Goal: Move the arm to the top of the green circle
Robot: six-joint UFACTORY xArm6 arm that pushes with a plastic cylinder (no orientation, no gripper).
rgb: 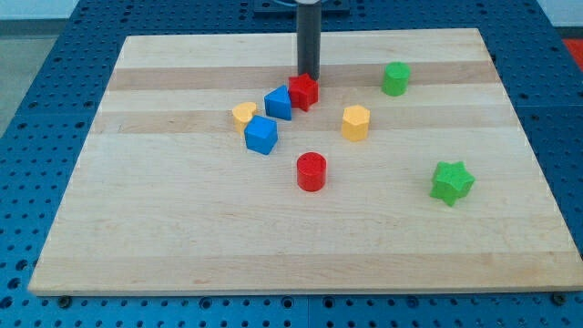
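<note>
The green circle block (pixel 395 79) stands at the view's upper right on the wooden board (pixel 182 228). My tip (pixel 308 76) is at the view's top centre, touching the top edge of a red block (pixel 303 91). The tip is well to the left of the green circle, about level with it.
A blue block (pixel 279 103) sits beside the red block, with a yellow heart (pixel 243 114) and a second blue block (pixel 260 135) below left. A yellow hexagon (pixel 355 122), a red cylinder (pixel 311 171) and a green star (pixel 452 181) lie lower.
</note>
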